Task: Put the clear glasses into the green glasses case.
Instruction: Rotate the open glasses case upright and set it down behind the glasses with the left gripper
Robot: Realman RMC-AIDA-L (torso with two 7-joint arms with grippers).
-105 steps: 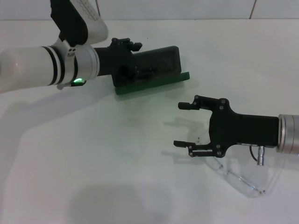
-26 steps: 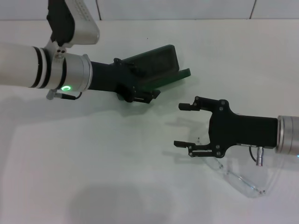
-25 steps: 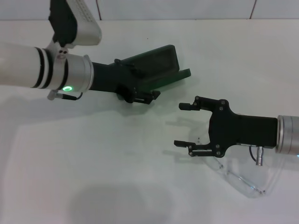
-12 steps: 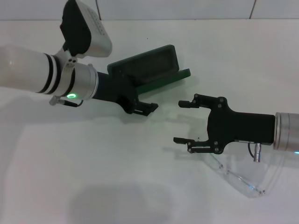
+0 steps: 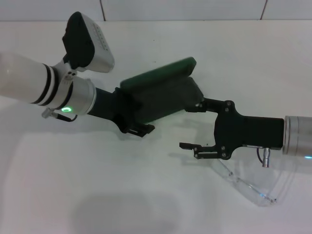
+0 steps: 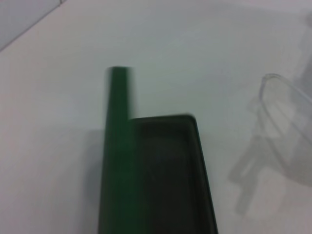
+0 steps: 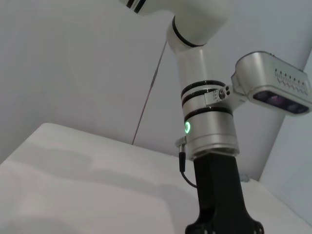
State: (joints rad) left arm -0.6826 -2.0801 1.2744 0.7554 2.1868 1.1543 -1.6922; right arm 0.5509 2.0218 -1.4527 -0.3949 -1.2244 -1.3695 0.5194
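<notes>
Dark green glasses case [image 5: 161,77] with grey-black lining, colourless see-through glasses [image 5: 253,187], black grippers on white-and-silver arms, white table [image 5: 97,195].

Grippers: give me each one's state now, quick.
Left gripper: shut on the green glasses case.
Right gripper: open, holding nothing, beside the clear glasses.

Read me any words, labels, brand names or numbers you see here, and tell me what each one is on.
None can be read.
green glasses case, gripped by the left gripper: no lettering shows.
clear glasses, beneath the open right gripper: unmarked.
Left arm's wrist camera housing: only a row of dots, no text.
</notes>
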